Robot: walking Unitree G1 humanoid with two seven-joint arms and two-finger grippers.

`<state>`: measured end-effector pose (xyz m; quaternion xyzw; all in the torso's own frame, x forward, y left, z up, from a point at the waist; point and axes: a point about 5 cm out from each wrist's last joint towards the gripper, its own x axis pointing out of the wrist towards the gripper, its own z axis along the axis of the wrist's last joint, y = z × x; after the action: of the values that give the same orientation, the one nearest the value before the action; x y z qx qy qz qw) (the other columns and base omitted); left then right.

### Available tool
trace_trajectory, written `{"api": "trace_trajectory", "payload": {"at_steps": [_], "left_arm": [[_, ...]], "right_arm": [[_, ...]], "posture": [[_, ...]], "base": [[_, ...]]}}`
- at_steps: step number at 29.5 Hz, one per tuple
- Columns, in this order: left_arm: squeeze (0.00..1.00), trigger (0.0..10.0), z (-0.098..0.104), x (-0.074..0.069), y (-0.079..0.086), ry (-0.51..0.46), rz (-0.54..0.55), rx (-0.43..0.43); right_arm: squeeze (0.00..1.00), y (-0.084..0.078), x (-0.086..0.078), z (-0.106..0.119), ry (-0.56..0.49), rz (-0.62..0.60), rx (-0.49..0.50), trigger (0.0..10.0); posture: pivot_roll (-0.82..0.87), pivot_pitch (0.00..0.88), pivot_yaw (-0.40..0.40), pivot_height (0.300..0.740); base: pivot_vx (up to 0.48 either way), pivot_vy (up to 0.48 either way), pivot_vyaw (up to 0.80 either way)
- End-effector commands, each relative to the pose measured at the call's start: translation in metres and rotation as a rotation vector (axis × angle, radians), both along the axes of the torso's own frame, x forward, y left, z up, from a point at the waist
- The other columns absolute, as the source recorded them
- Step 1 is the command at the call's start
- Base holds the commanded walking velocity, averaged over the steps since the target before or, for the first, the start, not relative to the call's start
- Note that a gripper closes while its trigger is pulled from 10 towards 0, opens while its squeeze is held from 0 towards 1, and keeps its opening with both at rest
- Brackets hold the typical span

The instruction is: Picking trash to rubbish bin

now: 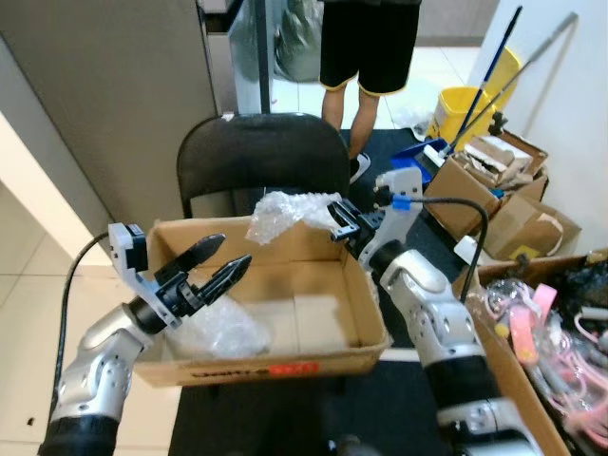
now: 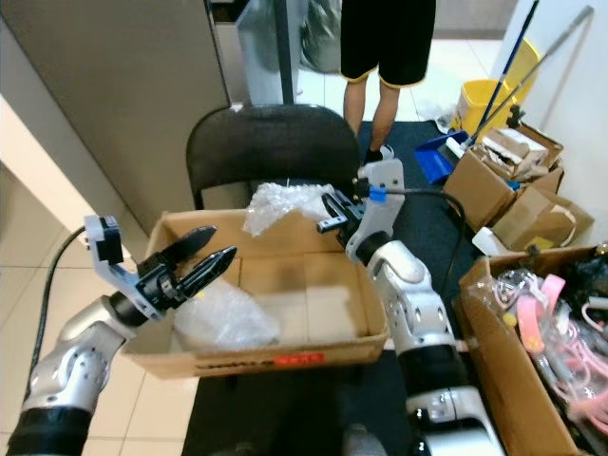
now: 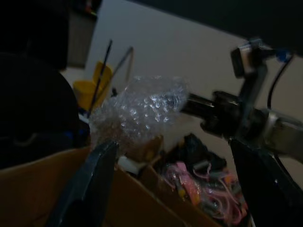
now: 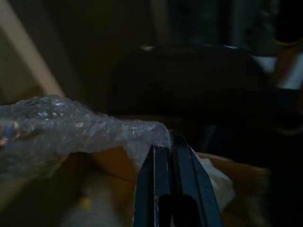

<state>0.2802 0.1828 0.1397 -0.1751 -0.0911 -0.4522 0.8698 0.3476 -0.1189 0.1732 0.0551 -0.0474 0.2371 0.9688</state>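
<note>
Pale floor tiles and a dark mat surround an open brown cardboard box [image 1: 366, 313] resting on a black chair [image 1: 261, 152]. Above the box's far edge hangs a crumpled sheet of clear bubble wrap [image 1: 285, 214], pinched by the closed fingers of the right gripper [image 1: 340, 226]. A second clear plastic wad [image 1: 218, 332] lies inside the box. Over it hovers the left gripper [image 1: 217, 266], fingers parted, holding nothing. Beyond the chair a person in black shorts [image 1: 369, 43] stands near a yellow mop bucket [image 1: 461, 109].
</note>
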Motion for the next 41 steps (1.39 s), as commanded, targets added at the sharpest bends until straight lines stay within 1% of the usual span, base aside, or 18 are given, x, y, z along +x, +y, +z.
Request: {"api": "trace_trajectory", "payload": {"at_steps": [1, 2, 4, 6, 10, 11, 15, 16, 20, 21, 24, 31, 32, 33, 34, 35, 36, 41], "left_arm": [[0.0, 10.0, -0.007, -0.004, 0.004, 0.029, 0.006, 0.027], [0.0, 10.0, -0.007, -0.004, 0.004, 0.029, 0.006, 0.027], [0.0, 10.0, -0.009, -0.007, 0.004, 0.038, -0.001, 0.027], [0.0, 10.0, -0.011, -0.008, 0.004, 0.046, -0.005, 0.029], [0.0, 10.0, -0.015, -0.01, 0.004, 0.063, -0.01, 0.038], [0.0, 10.0, -0.019, -0.012, 0.006, 0.076, -0.008, 0.058], [0.0, 10.0, -0.023, -0.013, 0.01, 0.094, 0.011, 0.075], [0.0, 10.0, -0.027, -0.013, 0.014, 0.109, 0.035, 0.096], [0.0, 10.0, -0.029, -0.014, 0.019, 0.117, 0.054, 0.102], [0.0, 10.0, -0.032, -0.014, 0.023, 0.133, 0.075, 0.117], [0.0, 10.0, -0.037, -0.015, 0.027, 0.156, 0.1, 0.135], [0.0, 10.0, -0.045, -0.017, 0.034, 0.191, 0.142, 0.164], [0.0, 10.0, -0.046, -0.017, 0.035, 0.197, 0.144, 0.169], [0.0, 10.0, -0.047, -0.018, 0.035, 0.202, 0.145, 0.173], [0.0, 10.0, -0.047, -0.018, 0.035, 0.202, 0.145, 0.173], [0.0, 10.0, -0.049, -0.019, 0.036, 0.209, 0.147, 0.179], [0.0, 10.0, -0.05, -0.019, 0.036, 0.213, 0.148, 0.184], [0.0, 10.0, -0.052, -0.019, 0.036, 0.217, 0.149, 0.191]], "right_arm": [[0.0, 0.001, 0.001, -0.01, 0.03, -0.025, -0.038, 10.0], [0.0, 0.001, 0.001, -0.01, 0.03, -0.025, -0.038, 10.0], [0.0, 0.0, 0.002, -0.016, 0.053, -0.044, -0.082, 10.0], [0.0, 0.003, 0.001, -0.024, 0.072, -0.036, -0.125, 10.0], [0.0, 0.008, -0.002, -0.031, 0.083, -0.011, -0.154, 10.0], [0.0, 0.009, -0.003, -0.033, 0.088, -0.009, -0.164, 10.0], [0.0, 0.01, -0.003, -0.036, 0.093, -0.009, -0.176, 10.0], [0.0, 0.01, -0.003, -0.038, 0.096, -0.01, -0.183, 10.0], [0.0, 0.01, -0.003, -0.04, 0.1, -0.013, -0.188, 10.0], [0.0, 0.009, -0.002, -0.041, 0.101, -0.015, -0.195, 10.0], [0.0, 0.009, -0.001, -0.041, 0.097, -0.023, -0.212, 10.0], [0.0, 0.01, 0.0, -0.042, 0.093, -0.025, -0.223, 10.0], [0.02, 0.01, 0.0, -0.043, 0.093, -0.025, -0.226, 10.0], [0.09, 0.011, -0.001, -0.043, 0.092, -0.021, -0.227, 10.0], [0.09, 0.011, -0.001, -0.043, 0.092, -0.021, -0.227, 10.0], [0.62, 0.011, -0.001, -0.043, 0.091, -0.019, -0.227, 10.0], [1.0, 0.012, -0.001, -0.043, 0.087, -0.011, -0.22, 10.0], [1.0, 0.013, -0.002, -0.043, 0.083, -0.006, -0.216, 10.0]], "posture": [[0.02, 0.135, 0.0, 0.74], [0.02, 0.135, 0.0, 0.74], [0.02, 0.135, 0.0, 0.74], [0.02, 0.135, 0.0, 0.74], [0.02, 0.135, 0.0, 0.74], [0.02, 0.135, 0.0, 0.74], [0.03, 0.139, -0.003, 0.74], [0.03, 0.138, -0.004, 0.74], [0.03, 0.138, -0.004, 0.74], [0.04, 0.134, -0.007, 0.74], [0.04, 0.131, -0.01, 0.74], [0.04, 0.127, -0.012, 0.74], [0.04, 0.127, -0.012, 0.74], [0.04, 0.127, -0.012, 0.74], [0.04, 0.127, -0.012, 0.74], [0.04, 0.127, -0.012, 0.74], [0.04, 0.132, -0.011, 0.74], [0.04, 0.132, -0.011, 0.74]], "base": [[0.0, 0.0, 0.0], [0.0, 0.0, 0.0], [0.0, 0.0, 0.0], [0.0, 0.0, 0.0], [0.0, 0.0, 0.0], [0.0, 0.0, 0.0], [0.0, 0.0, 0.0], [0.0, 0.0, 0.0], [0.0, 0.0, 0.0], [0.0, 0.0, 0.0], [0.0, 0.0, 0.0], [0.0, 0.0, 0.0], [0.0, 0.0, 0.0], [0.0, 0.0, 0.0], [0.0, 0.0, 0.0], [0.0, 0.0, 0.0], [0.0, 0.0, 0.0], [0.0, 0.0, 0.0]]}}
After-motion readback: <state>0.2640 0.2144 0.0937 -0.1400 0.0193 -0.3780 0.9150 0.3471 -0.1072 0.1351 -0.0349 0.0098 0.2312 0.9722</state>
